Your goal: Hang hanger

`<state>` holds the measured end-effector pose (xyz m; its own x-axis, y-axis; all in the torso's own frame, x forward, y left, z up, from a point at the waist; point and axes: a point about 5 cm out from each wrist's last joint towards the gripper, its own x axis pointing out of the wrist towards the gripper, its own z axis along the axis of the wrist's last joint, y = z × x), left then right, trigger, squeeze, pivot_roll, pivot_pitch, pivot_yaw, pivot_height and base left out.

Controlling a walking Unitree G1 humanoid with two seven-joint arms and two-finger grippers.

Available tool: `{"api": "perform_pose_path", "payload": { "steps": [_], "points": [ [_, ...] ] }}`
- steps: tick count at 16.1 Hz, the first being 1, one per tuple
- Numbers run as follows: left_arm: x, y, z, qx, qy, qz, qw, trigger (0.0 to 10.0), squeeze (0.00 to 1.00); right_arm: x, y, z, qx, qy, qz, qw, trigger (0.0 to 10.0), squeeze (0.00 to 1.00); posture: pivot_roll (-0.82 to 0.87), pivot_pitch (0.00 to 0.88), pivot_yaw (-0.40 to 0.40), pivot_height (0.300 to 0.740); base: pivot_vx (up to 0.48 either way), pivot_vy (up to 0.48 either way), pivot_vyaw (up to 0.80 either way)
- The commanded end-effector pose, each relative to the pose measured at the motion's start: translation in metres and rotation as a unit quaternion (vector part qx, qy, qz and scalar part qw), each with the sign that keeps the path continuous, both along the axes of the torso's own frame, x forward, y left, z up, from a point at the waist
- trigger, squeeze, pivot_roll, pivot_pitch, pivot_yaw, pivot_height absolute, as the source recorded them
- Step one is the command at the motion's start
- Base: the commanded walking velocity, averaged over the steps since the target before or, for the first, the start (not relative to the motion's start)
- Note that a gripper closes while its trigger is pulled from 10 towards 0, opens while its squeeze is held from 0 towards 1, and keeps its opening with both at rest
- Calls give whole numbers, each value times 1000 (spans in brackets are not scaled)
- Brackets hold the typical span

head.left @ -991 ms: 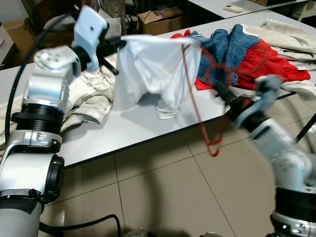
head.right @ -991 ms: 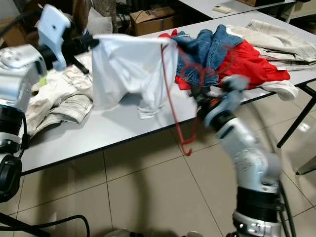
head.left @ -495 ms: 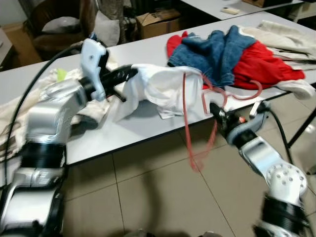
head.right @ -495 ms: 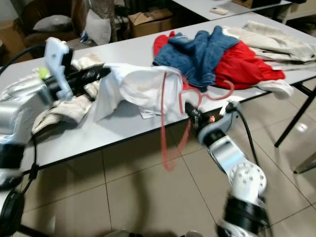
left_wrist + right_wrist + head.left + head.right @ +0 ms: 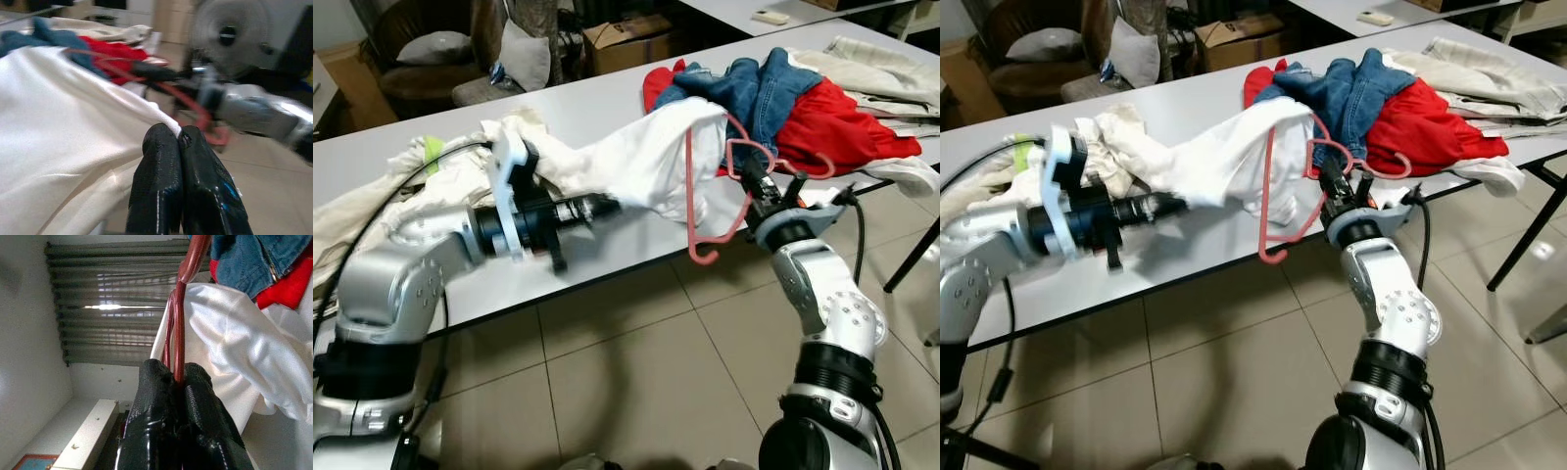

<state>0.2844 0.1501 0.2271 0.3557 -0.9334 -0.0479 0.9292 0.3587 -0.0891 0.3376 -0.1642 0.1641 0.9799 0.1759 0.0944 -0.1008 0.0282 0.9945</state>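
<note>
Grippers split the work: left gripper (image 5: 607, 206) pinches a hem of the white garment (image 5: 646, 162), stretching it taut above the table (image 5: 607, 250), while right gripper (image 5: 752, 186) clamps the red hanger (image 5: 705, 211) at the table edge, likely to thread it inside. Jeans (image 5: 754, 88) lie piled behind. A cardboard box sits behind the table.

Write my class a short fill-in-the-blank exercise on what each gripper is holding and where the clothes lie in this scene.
1. The right gripper is shut on the red ____.
2. The left gripper pinches an edge of the ____ garment.
3. The blue denim garment lies on the ____, partly over a red garment.
4. The floor beneath is covered in ____.

Missing words: hanger; white; table; tiles
</note>
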Motion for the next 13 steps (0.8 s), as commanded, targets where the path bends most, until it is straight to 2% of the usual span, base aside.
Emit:
{"api": "perform_pose_path", "payload": {
  "steps": [1,2,5,8,10,13],
  "points": [
    [-8,0,1,22,-3,-26,999,0,0,6,-5,6,32,0,-26,999,10000,0,-90,0,123,740,0,0,0],
    [-12,2,-9,59,6,-32,998,0,0,11,-6,9,63,0,-38,997,10000,0,-88,0,123,740,0,0,0],
    [-15,0,-22,98,11,-37,994,0,0,20,-3,16,90,-9,-43,995,10000,0,-88,0,123,740,0,0,0],
    [-20,-9,-20,100,-4,-62,993,0,0,27,1,18,70,-3,-42,997,10000,0,-88,0,121,740,0,0,0],
    [-18,-15,-16,92,-18,-65,993,0,0,31,5,16,50,7,-38,998,10000,0,-88,0,121,740,0,0,0],
    [-22,-23,-16,89,-19,-87,992,0,0,34,9,13,39,17,-35,998,10000,0,-87,0,119,740,0,0,0]
  ]
}}
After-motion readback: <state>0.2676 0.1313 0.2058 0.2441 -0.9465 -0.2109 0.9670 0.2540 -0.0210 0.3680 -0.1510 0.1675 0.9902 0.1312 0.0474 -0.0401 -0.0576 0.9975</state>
